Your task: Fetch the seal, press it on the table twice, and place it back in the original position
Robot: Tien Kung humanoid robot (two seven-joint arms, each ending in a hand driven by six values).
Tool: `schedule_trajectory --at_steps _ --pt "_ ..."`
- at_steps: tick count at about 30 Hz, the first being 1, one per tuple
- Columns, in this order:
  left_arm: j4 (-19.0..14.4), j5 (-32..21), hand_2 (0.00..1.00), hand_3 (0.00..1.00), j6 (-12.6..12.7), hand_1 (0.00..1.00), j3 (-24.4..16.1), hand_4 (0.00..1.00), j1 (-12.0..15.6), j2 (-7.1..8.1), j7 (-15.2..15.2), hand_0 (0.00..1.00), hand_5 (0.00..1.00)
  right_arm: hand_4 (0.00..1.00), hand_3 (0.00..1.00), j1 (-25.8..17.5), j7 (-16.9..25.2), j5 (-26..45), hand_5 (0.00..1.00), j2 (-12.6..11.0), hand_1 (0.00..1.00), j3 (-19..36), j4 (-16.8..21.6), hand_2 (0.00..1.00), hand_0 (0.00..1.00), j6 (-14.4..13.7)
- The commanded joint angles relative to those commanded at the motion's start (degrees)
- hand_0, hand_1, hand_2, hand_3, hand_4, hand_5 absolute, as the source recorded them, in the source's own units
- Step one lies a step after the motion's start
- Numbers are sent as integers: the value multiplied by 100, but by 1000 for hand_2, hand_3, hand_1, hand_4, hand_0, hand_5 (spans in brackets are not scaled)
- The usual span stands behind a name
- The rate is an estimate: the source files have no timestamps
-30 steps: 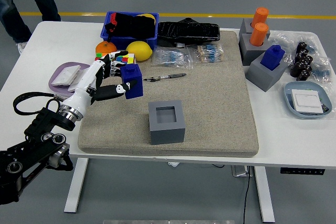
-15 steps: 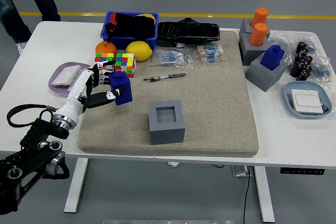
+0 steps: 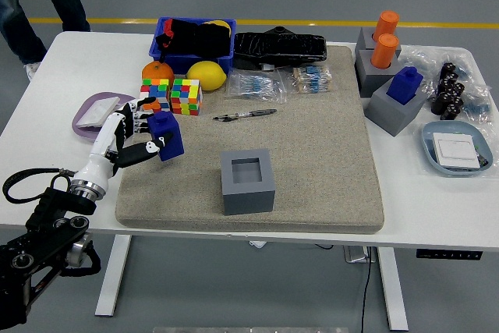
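The white table (image 3: 54,68) carries a broad beige mat (image 3: 312,146), and near the mat's front middle stands the grey holder block (image 3: 247,182), its square socket empty, which I take to be the seal's home. So the fetching looks done: the blue seal (image 3: 165,135) is out of its block and sits in the left hand (image 3: 129,134), whose fingers (image 3: 144,151) are closed around it from the left side, thumb low and the others up by its top. The seal is tilted and appears lifted a little above the mat's left edge, just in front of the two colour cubes (image 3: 171,96); whether its base touches the mat I cannot tell. How many presses have been made cannot be read from here; the return to the grey block is clearly still to come. Compared with a second ago, hand and seal have travelled leftward and somewhat toward the near edge, farther from the grey block and off the pen (image 3: 245,115) line, with the forearm drawn back toward the lower left corner. The other seals on the right blocks (image 3: 396,99) are unchanged. The right hand is not in view.
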Motion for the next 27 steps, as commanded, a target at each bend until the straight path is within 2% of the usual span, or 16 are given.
schedule_trajectory --at_steps 11,27 --pt "266 -19 413 805 -39 491 168 673 -22 -38 32 553 2 801 615 19 -1 2 454 11 685 22 3 662 788 5" --pt "427 21 409 801 -69 495 284 680 42 -29 15 553 2 803 615 26 5 3 454 12 685 48 10 662 789 12"
